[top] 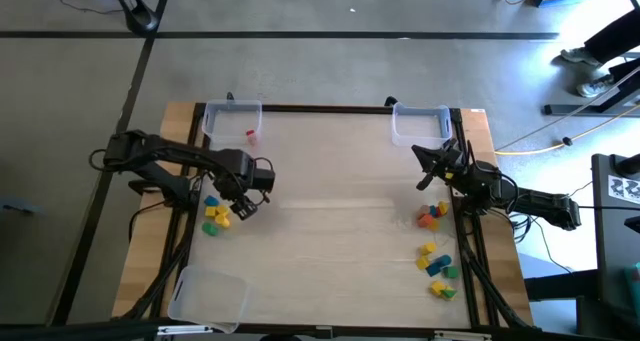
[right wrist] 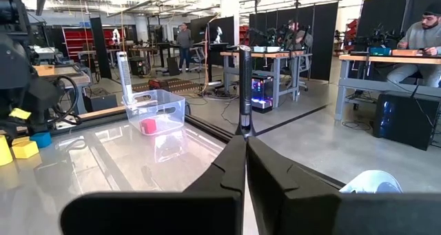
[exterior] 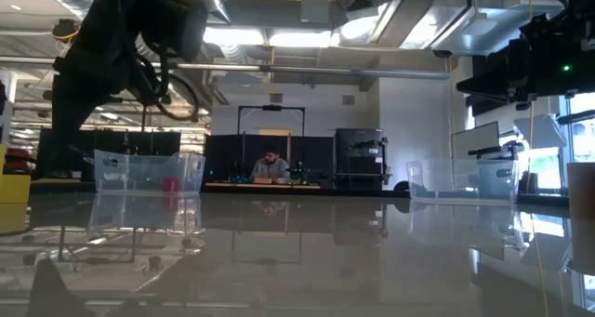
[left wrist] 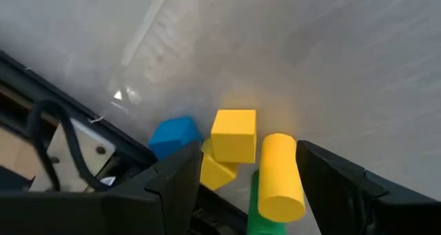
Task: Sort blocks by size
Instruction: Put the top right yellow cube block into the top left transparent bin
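At table's far edge — two clear trays: left tray holds one red block; right tray holds none. Left gripper gapes empty over yellow blocks; right gripper shut, empty, near mixed blocks.

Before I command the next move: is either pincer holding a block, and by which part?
Nothing held. Left pincer open over yellow blocks; right pincer shut, empty.

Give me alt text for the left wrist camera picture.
The open left gripper hovers over a small pile of blocks: a yellow cylinder between its fingers, beside a yellow cube and a blue block on the pale table.
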